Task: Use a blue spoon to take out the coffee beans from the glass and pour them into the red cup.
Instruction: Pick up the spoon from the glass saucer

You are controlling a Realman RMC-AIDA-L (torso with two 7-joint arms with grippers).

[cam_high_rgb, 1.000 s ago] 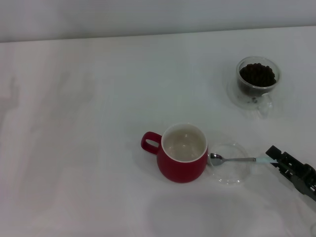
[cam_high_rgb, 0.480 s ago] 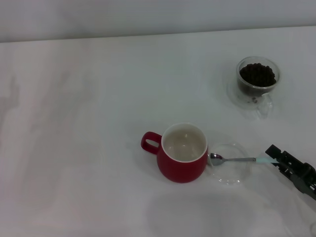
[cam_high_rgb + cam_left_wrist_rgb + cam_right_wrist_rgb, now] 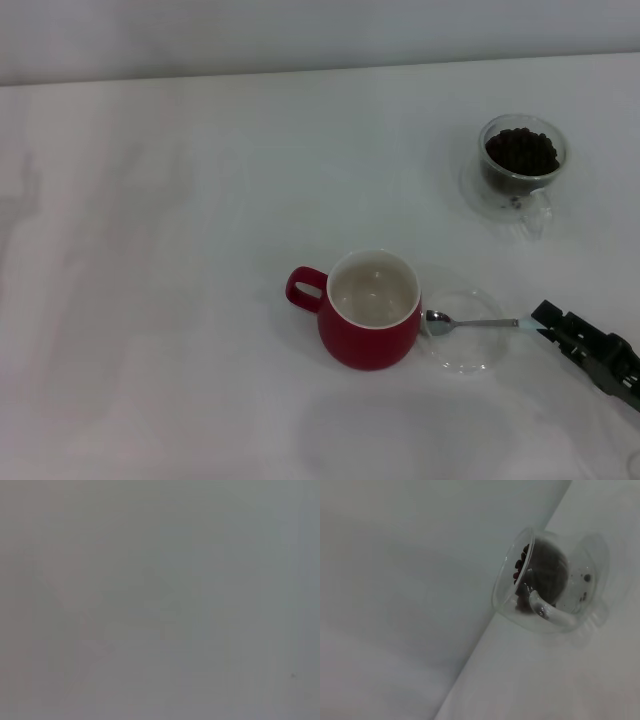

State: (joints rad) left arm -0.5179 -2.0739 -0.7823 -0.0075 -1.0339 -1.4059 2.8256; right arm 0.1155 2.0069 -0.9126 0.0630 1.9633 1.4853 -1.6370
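Since 1 s ago my right gripper (image 3: 545, 326) slid a touch toward 8 o'clock, w/ the pale-blue handle tip of the small silver-bowled blue spoon (image 3: 470, 322) at its fingertips; can't tell if it's actually clamped. Spoon bowl rests on the flat clear glass saucer (image 3: 470, 350), just at 3 o'clock of the glossy red ceramic cup (image 3: 368, 312). Small clear double-walled glass (image 3: 521, 172) w/ dark brown coffee beans (image 3: 521, 150) sits well apart at 1 o'clock; left arm not seen.
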